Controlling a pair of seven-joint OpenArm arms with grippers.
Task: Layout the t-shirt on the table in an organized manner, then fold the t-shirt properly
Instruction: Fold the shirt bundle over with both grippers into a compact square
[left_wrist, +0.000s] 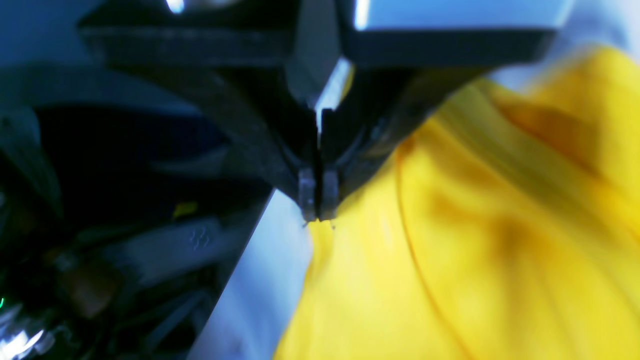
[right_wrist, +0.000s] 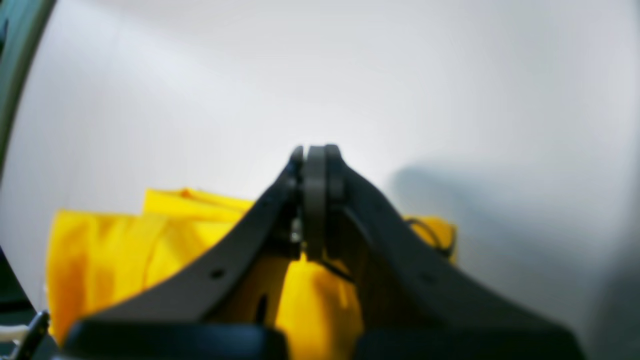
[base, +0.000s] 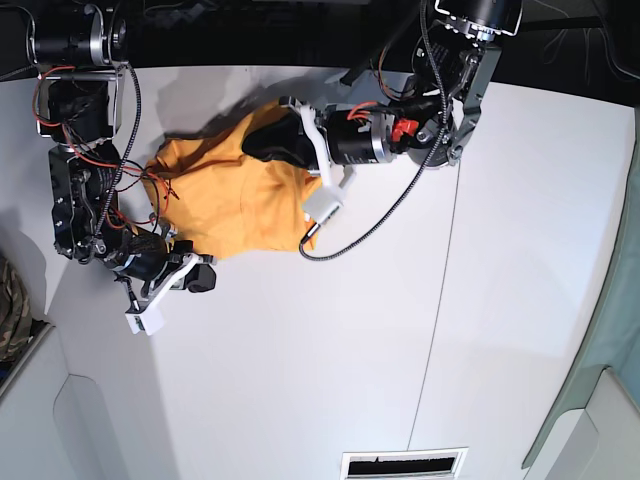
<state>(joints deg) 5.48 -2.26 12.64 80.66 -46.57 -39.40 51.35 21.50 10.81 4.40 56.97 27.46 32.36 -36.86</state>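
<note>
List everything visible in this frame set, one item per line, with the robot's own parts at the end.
t-shirt: one, orange-yellow, bunched on the table's far left part, between the two arms.
table: one, white with thin dark seams, filling most of the base view.
vent grille: one, white slotted, at the table's near edge.
left gripper: one, black, shut on the t-shirt's edge.
right gripper: one, black, shut, the shirt bunched just behind it; whether cloth is pinched cannot be told.
</note>
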